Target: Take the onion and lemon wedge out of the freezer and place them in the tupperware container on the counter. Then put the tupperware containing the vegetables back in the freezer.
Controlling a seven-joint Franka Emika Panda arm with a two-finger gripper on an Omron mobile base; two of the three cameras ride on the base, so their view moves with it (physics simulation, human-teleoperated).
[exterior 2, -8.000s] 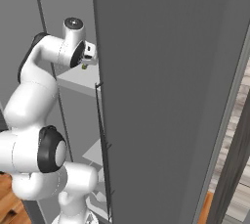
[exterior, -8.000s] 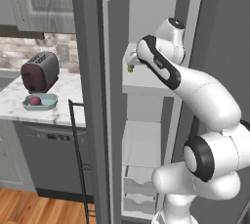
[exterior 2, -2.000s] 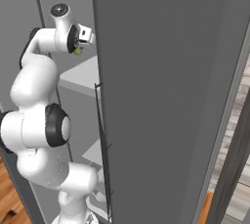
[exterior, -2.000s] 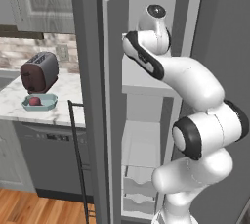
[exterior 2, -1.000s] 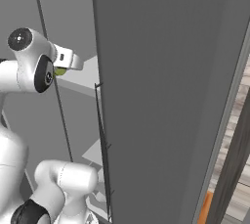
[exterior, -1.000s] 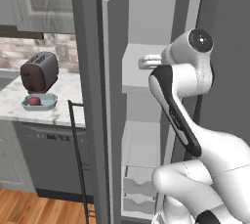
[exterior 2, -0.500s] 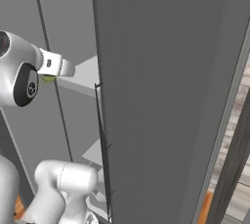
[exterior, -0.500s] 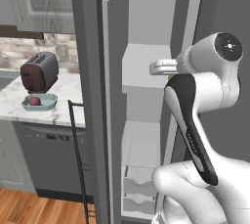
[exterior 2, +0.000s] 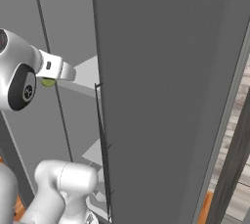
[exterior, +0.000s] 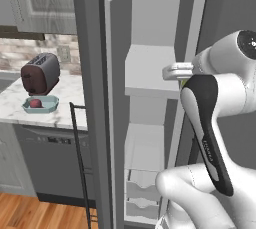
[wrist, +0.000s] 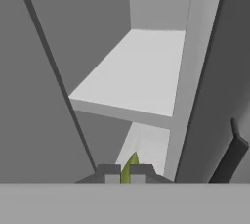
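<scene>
The gripper (wrist: 125, 175) is clamped on the lemon wedge (wrist: 129, 166), held just outside the open freezer (exterior: 150, 73), in front of its white shelf. The pinch is thin: the wedge could slip out on the swing toward the counter (exterior: 60, 115), or the arm could clip the freezer door. The wedge is a tiny yellow-green sliver poking up between the fingertips. The onion (exterior: 35, 103) sits in the tupperware container (exterior: 41, 104) near the counter's front edge.

One onion (exterior: 35, 103), one lemon wedge (wrist: 129, 165)
</scene>
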